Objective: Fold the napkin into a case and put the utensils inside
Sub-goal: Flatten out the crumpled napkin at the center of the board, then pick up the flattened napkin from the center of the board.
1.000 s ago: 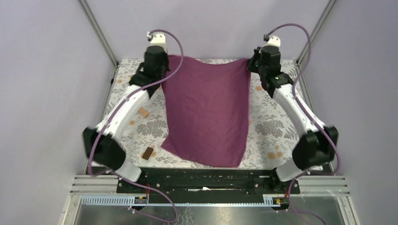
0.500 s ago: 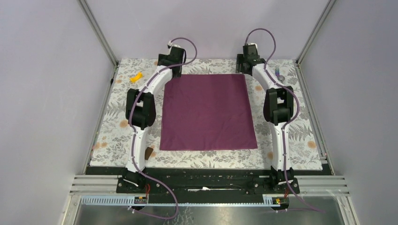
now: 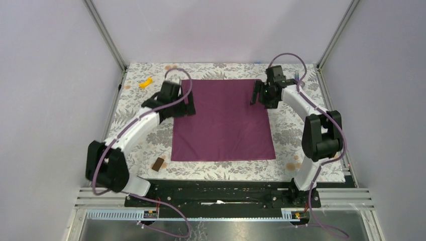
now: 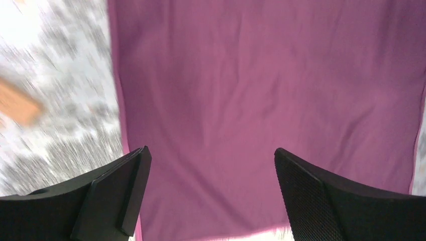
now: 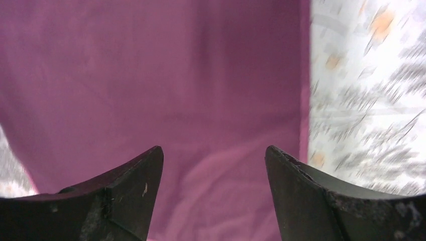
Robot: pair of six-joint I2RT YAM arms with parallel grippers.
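The table (image 3: 133, 130), covered in a grey floral print, carries the napkin (image 3: 223, 120) spread flat and square at its centre, with only faint ripples showing in the wrist views. It looks light, limp and matte. It should drape the moment it is lifted, and a crease would probably hold only loosely. The best hold is likely a thin pinch at the corners or along one edge, both sides taken together so the fold stays straight.

The left claw (image 4: 208, 165) hangs wide and empty over the napkin's 10 o'clock corner. The right claw (image 5: 213, 158), also spread and empty, hangs over the 2 o'clock corner.

A brown block (image 3: 158, 163) lies at the table's 7 o'clock and a yellow piece (image 3: 145, 83) at 10 o'clock. A small purplish thing at 2 o'clock may be the utensils (image 3: 299, 76), but it is too small to tell.
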